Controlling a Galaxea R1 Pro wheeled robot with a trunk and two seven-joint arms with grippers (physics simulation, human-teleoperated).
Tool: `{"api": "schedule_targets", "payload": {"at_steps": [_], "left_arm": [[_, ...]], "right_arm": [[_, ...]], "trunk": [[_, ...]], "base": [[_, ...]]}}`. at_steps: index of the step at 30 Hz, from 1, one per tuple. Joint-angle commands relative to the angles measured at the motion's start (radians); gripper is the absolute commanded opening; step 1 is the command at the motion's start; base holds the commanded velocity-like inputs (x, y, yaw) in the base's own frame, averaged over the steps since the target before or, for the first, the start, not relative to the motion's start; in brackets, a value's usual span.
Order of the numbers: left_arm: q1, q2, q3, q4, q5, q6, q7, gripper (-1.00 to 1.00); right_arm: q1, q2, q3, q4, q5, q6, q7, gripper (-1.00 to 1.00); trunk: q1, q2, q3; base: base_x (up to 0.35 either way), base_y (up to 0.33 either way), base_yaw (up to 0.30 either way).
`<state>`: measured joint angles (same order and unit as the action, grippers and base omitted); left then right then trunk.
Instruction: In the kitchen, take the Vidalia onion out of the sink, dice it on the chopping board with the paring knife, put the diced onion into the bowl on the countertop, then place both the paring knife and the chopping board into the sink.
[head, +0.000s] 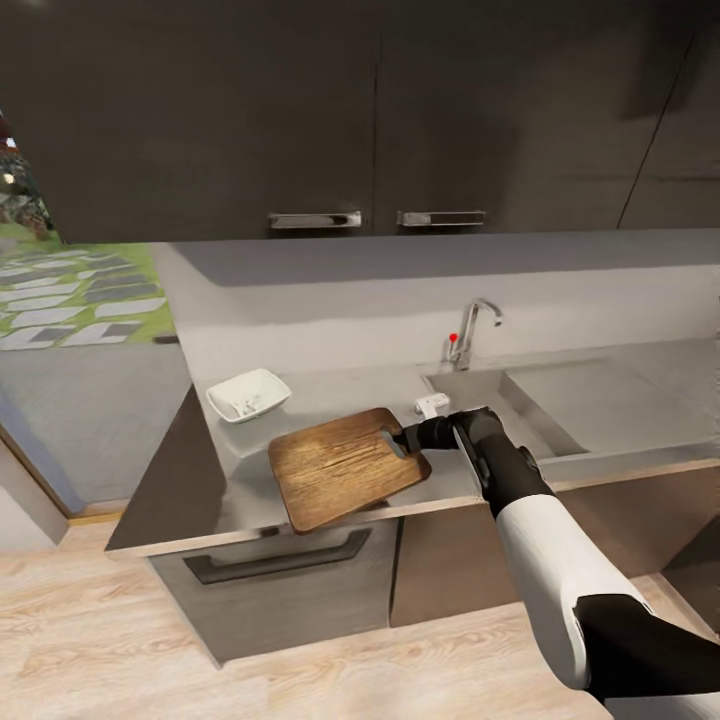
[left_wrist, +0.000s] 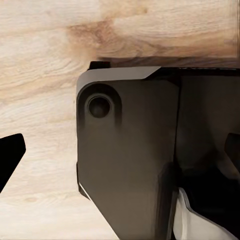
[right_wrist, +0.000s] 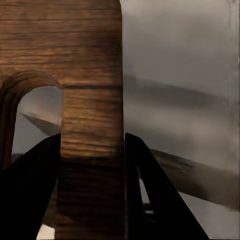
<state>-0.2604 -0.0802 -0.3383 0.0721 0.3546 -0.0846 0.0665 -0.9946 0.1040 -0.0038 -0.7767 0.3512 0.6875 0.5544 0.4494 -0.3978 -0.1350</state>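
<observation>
Two items are on or above the surface (head: 330, 385) left of the sink (head: 520, 410), and we are logging them from the left. The bowl (head: 248, 394) is resting upright near the back-left corner, with small pale pieces inside; we are judging these to be the diced onion, which would put the dicing and transfer steps behind us, though the pieces are too small to identify for certain. The chopping board (head: 345, 465) is held in the air just right of the bowl and apart from it, skewed, with one corner overhanging the surface's front edge. We are reading that overhang as a consequence of being held by its handle end, which is pointing toward the sink.

The right tool (head: 412, 437) is gripping the board at that handle end, beside the cut-out. In the right wrist view the two dark fingers (right_wrist: 150, 195) are flanking the strip of wood (right_wrist: 92, 125) next to the opening, closed against it, so we are recording this tool as clenched on the board. A small white object (head: 432, 404) is sitting at the sink's near-left corner; we cannot identify it.

The left tool's state we cannot tell: its wrist camera is facing the wooden floor (left_wrist: 45, 60) and the robot's own dark body (left_wrist: 130, 165).
</observation>
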Motion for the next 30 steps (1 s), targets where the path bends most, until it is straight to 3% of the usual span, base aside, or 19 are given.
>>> {"api": "schedule_targets", "payload": {"at_steps": [1,4,6,8,11,19,30], "left_arm": [[-0.002,0.000,-0.008,0.005,0.007,-0.007,0.001,1.00],[-0.002,0.002,-0.008,0.005,0.007,-0.007,0.001,1.00],[-0.002,0.002,-0.008,0.006,0.007,-0.007,0.001,1.00],[-0.002,0.001,-0.008,0.005,0.007,-0.007,0.001,1.00],[-0.002,0.002,-0.008,0.005,0.007,-0.007,0.001,1.00],[-0.002,0.004,0.018,0.005,0.007,-0.007,0.001,1.00],[-0.002,0.005,0.022,0.005,0.007,-0.007,0.001,1.00]], "right_arm": [[-0.001,-0.002,-0.002,-0.001,0.007,0.004,-0.030,-1.00],[-0.001,-0.001,-0.013,-0.001,0.005,0.005,-0.150,-1.00],[-0.001,0.005,-0.093,-0.001,0.004,0.004,-0.245,-1.00],[-0.001,0.007,-0.166,-0.001,0.003,0.004,-0.271,-1.00],[-0.001,0.009,-0.217,-0.001,0.003,0.004,-0.285,-1.00],[-0.001,0.009,-0.237,-0.001,0.004,0.004,-0.292,-1.00],[-0.001,0.011,-0.234,-0.001,0.002,0.003,-0.292,-1.00]], "trunk": [[0.001,-0.002,-0.002],[0.001,-0.002,-0.002],[0.001,-0.002,-0.002],[0.001,-0.002,-0.002],[0.001,-0.002,-0.002],[0.001,-0.002,-0.002],[0.001,-0.002,-0.002]], "base": [[0.000,-0.317,0.002],[0.000,-0.317,0.001],[0.000,-0.264,0.000],[0.000,-0.115,0.000],[0.000,-0.039,0.000],[0.050,-0.005,0.000],[0.249,-0.138,0.000]]}}
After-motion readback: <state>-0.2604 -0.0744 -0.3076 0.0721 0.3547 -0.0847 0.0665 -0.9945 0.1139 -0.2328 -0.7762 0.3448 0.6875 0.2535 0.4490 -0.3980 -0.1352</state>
